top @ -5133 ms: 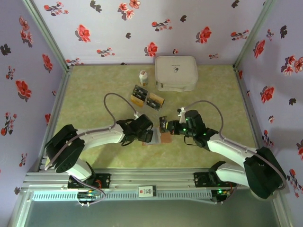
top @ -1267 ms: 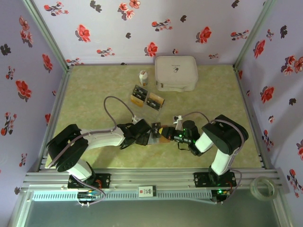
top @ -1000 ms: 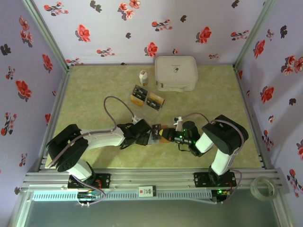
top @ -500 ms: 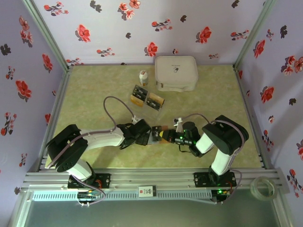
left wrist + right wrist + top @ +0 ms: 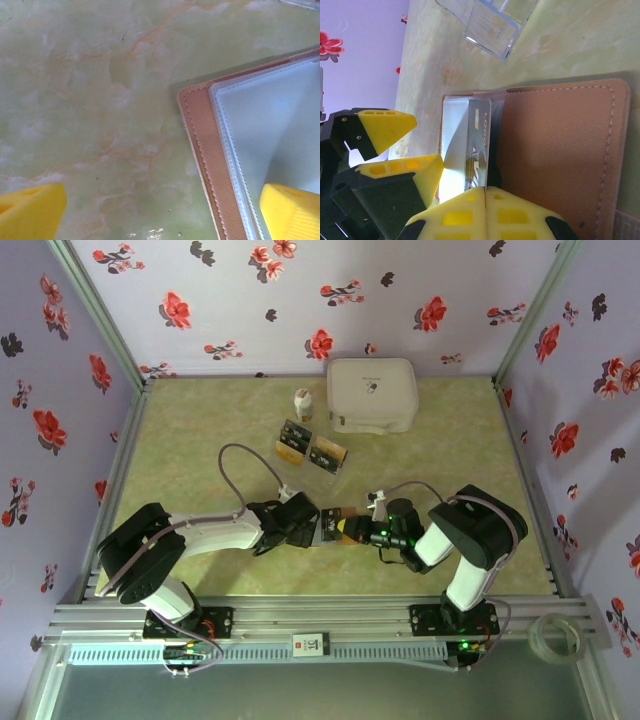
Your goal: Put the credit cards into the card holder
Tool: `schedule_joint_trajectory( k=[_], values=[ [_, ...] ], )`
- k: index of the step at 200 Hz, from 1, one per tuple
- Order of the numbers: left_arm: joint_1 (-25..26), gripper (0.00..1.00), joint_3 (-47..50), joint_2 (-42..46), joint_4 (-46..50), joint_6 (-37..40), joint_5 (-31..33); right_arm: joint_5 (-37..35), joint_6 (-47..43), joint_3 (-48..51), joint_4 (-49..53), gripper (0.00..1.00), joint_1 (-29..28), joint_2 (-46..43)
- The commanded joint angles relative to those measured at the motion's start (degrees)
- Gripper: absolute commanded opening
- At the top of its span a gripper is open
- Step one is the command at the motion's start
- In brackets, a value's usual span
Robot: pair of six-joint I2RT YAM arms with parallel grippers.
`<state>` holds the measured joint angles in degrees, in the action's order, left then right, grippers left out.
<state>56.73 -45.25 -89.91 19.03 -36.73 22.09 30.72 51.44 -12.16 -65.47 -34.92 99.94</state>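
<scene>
right gripper (image 5: 485, 191) pinching card (image 5: 478, 145), spare cards (image 5: 328, 455) farther back

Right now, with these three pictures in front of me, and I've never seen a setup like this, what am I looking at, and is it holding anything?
These are two robot arms bolted at the near edge of a green table. One picture looks down from above and behind them. The other two come from a camera on each wrist. Each arm ends in a two-fingered end effector with yellow fingers. The right end effector is shut on a dark credit card, at the clear pocket of the open card holder, a brown wallet. The left end effector is open, with one finger over that pocket. Farther back lie more cards, a small white bottle and a white case.
</scene>
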Motion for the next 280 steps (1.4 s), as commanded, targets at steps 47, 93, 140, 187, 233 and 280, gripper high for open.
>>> schedule_joint_trajectory(
  k=[47, 93, 140, 187, 233, 280],
  values=[
    [-0.39, 1.0, 1.39, 0.34, 2.33, 0.09, 1.47, 0.92, -2.22, 1.53, 5.7, 0.0, -0.46, 0.26],
    [-0.33, 1.0, 1.53, 0.3, 2.24, 0.15, 1.47, 1.78, -2.22, 1.35, 5.79, 0.0, -0.48, 1.09],
    [-0.38, 1.0, 1.57, 0.35, 2.08, 0.16, 1.47, 2.5, -2.22, 0.95, 6.14, 0.0, -0.5, 2.07],
    [-0.39, 1.0, 1.66, 0.26, 2.02, 0.1, 1.47, 3.1, -1.96, -0.37, 6.6, 0.0, -0.59, 3.39],
    [-0.39, 1.0, 1.75, 0.38, 1.85, 0.01, 1.47, 3.23, -1.78, -0.91, 6.99, 0.12, -0.77, 3.89],
    [-0.69, 1.0, 2.24, 1.25, 1.31, -0.23, 1.22, 1.19, -2.89, -1.66, 12.84, 0.35, -0.72, -0.32]
  ],
)
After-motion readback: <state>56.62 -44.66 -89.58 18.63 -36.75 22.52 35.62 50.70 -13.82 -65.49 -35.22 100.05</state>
